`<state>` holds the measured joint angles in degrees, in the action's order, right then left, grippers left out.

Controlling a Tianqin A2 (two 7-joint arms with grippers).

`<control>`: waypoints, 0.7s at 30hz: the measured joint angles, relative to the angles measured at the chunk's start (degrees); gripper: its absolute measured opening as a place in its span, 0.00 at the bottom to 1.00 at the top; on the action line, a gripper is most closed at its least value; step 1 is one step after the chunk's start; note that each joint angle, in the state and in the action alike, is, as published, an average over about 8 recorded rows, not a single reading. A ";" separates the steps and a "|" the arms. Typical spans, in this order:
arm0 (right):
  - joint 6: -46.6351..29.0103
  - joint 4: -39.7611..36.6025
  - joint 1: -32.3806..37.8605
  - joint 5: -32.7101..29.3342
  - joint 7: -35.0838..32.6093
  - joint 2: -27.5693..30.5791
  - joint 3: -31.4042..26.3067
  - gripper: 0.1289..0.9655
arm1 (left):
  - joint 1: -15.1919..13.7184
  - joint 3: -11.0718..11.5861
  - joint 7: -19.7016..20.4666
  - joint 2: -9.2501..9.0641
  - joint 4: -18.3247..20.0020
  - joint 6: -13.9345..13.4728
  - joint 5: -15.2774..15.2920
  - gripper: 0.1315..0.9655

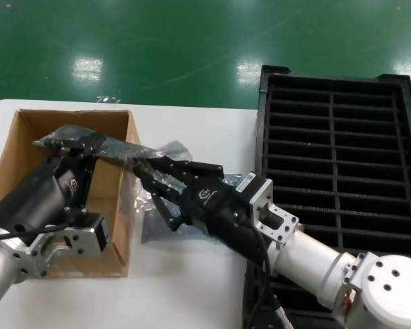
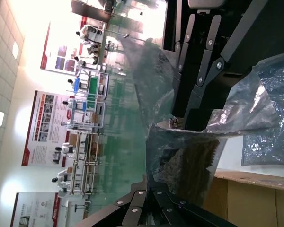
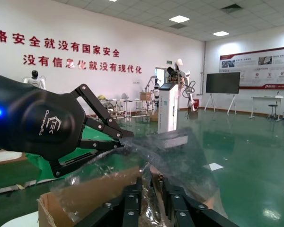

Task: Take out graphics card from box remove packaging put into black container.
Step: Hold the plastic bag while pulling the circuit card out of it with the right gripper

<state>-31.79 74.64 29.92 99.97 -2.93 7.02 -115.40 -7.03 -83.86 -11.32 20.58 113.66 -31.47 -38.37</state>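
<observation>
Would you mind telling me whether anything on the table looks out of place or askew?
One oddity: a loose grey bag lies crumpled on the white table beside the box, under the right gripper. The packaging is stretched between both grippers; the left gripper is over the box.

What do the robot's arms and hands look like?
Both arms are silver-grey metal tubes with round joints. Each hand, left hand and right hand, is black with thin linked fingers and a white logo on its body. A black cable runs along each arm.
</observation>
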 joint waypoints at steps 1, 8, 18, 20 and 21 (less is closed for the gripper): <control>0.01 0.02 -0.01 0.02 -0.03 -0.02 0.01 0.09 | 0.00 0.00 0.00 0.00 0.00 0.00 0.00 0.01; 0.38 0.03 0.12 0.00 0.73 -0.22 -0.08 0.19 | 0.00 0.00 0.01 0.00 0.00 0.00 0.00 0.01; 1.01 -0.02 0.72 -0.37 2.78 -0.72 -0.72 0.25 | 0.00 0.00 0.01 0.00 0.00 0.00 0.00 0.01; 1.07 0.03 0.83 -0.43 3.00 -0.84 -0.83 0.26 | 0.00 0.00 0.01 0.00 0.00 0.00 0.00 0.01; 1.09 0.07 0.88 -0.45 3.09 -0.89 -0.88 0.24 | 0.00 -0.01 0.01 0.00 0.00 0.00 0.00 0.01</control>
<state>-30.70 74.71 30.80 99.52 0.16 6.13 -116.28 -7.03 -83.87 -11.31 20.59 113.66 -31.47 -38.37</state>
